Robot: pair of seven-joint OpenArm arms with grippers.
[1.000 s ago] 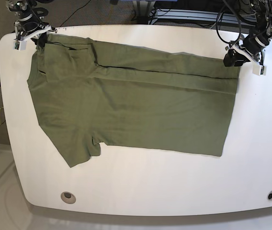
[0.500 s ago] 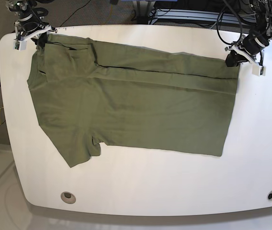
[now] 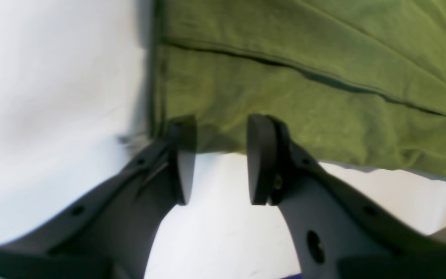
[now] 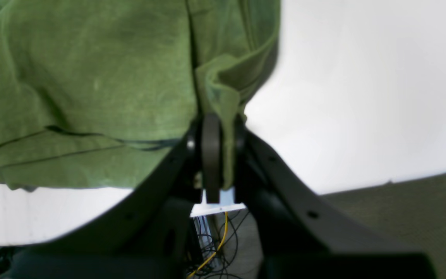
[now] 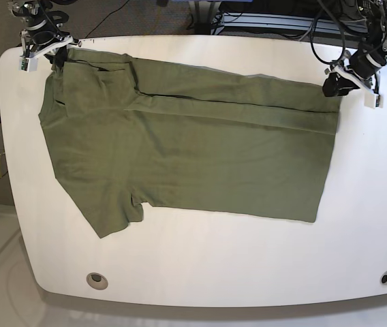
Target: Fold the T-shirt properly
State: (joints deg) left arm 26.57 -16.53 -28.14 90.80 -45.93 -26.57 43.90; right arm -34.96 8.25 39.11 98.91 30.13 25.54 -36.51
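We see the T-shirt (image 5: 187, 153) lying flat across the white table (image 5: 200, 266), its near part folded over toward the far long edge. Our right gripper (image 4: 217, 155) is clamped on a bunched corner of the cloth at one far corner. Our left gripper (image 3: 219, 159) sits at the other far corner with its jaws apart, its fingertips (image 3: 259, 155) at the hem with nothing between them.

Left gripper (image 3: 217, 159) gapes, jaws parted — right gripper (image 4: 215, 155) clamped tight.
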